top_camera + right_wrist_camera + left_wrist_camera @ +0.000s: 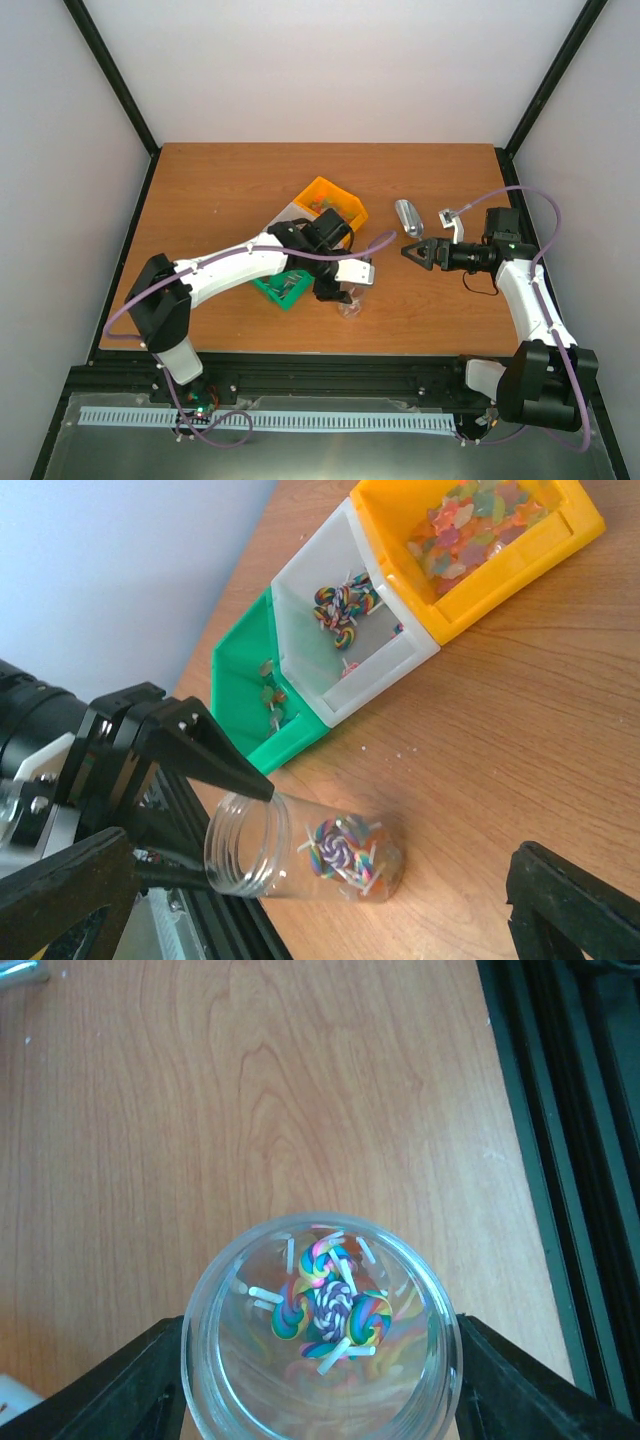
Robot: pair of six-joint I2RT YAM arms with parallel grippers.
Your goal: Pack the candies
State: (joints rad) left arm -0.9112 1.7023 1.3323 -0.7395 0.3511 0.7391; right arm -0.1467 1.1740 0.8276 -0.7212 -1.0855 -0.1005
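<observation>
Clamps left pincer (320, 1400) on clear jar (270, 840), held over counter (220, 190), with rainbow-swirl candies (340, 848) at its closed end. Holds right pincer (412, 254) spread wide, empty, clear of jar and near scoop (407, 214). Shows more candies in white bin (370, 680), wedged between green bin (240, 670) and yellow bin (480, 600), close by jar.

Candies (330, 1305) lie in the jar (207, 1352) — bins (385, 675) behind, scoop (407, 215) right.
</observation>
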